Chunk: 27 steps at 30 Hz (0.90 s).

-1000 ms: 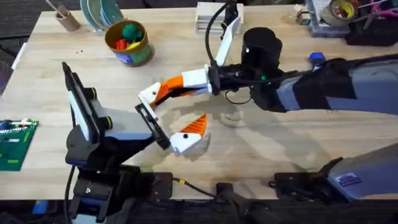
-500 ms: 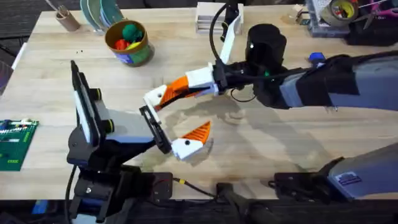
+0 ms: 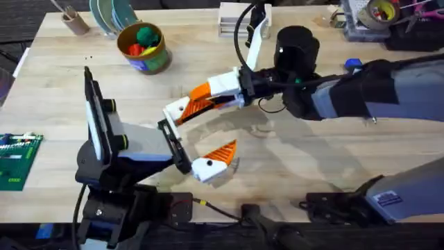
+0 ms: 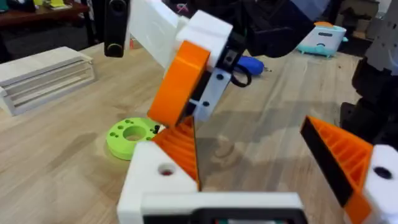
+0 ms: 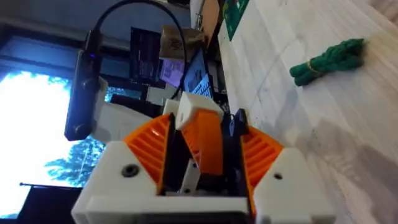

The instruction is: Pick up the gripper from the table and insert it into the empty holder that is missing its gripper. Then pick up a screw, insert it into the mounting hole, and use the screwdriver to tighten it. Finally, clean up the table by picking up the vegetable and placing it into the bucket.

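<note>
Now, right gripper (image 5: 205, 129): jaws partly open around the gripper (image 5: 208, 155), with gaps between it and the ribbed orange pads (image 5: 149, 149).
The gripper: a ribbed orange piece at the tip of the left gripper's white finger, between the right jaws but not gripped.
Left gripper (image 3: 194, 136): jaws spread wide, nothing held between them.
The empty holder (image 3: 175, 111): the white finger of the left gripper nearest the right jaws. Orange meets it at the tip, but I cannot tell whether the piece is seated.
Other left finger (image 3: 211, 161): white with a ribbed orange pad, on the side away from the right jaws.
The vegetable (image 5: 326, 61): green and knobbly, lying on the table (image 3: 312, 160) well beyond the right jaws.
The screwdriver (image 3: 352, 66): only its blue end shows, behind the right arm and far from both sets of jaws.
The bucket (image 3: 143, 59): yellow rim, with a green ball and other toys inside, well apart from the left jaws.
Green ring (image 4: 130, 134): flat on the table just beyond the left jaws.
</note>
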Available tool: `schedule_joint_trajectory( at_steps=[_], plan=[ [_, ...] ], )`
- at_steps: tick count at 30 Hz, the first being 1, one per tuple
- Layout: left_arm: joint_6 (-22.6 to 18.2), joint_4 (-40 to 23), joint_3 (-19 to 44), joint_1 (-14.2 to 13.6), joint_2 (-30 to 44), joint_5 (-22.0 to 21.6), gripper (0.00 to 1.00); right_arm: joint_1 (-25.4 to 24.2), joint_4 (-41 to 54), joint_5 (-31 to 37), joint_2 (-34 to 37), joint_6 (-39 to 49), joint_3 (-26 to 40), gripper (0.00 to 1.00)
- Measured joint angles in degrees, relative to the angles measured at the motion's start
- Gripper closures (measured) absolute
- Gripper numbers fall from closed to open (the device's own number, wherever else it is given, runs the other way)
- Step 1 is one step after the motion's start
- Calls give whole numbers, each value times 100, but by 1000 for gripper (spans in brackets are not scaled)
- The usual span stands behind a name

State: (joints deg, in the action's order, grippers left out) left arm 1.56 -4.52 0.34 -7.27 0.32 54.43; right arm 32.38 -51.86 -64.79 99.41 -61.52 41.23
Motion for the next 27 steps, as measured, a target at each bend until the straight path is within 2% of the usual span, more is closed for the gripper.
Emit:
schedule_joint_trajectory(
  at_steps=[3, 5, 10, 11, 12, 13, 17, 21, 24, 27],
  plan=[
    [0, 0, 0, 0, 0, 0, 8, -37, 0, 2, -2, 5, 0, 338],
    [-1, -1, 0, 0, 0, 0, 8, -105, 0, 25, -2, 14, 0, 319],
    [0, -2, 0, 0, 0, 0, 8, -481, 2, 420, -2, 20, 0, 235],
    [-2, -2, 0, 0, -1, 0, 8, -572, -1, 543, -2, 24, 2, 174],
    [-1, 0, 0, 0, 0, 0, 8, -675, -4, 678, -2, 43, 2, 65],
    [0, -2, 0, 0, 0, 2, 8, -763, -9, 812, 0, 64, 2, 28],
    [0, 0, 0, 0, 0, 0, 8, -1059, -19, 1188, -2, 320, 76, 11],
    [-1, -2, 0, 0, -1, 1, 8, -1145, 146, 1428, -2, 921, 425, 10],
    [0, -2, 0, 0, 0, 2, 8, -1145, 838, 1629, -13, 1500, 751, 8],
    [-2, -2, 0, 0, -1, 2, 8, -1145, 1921, 1876, -89, 2143, 1005, 9]
  ],
)
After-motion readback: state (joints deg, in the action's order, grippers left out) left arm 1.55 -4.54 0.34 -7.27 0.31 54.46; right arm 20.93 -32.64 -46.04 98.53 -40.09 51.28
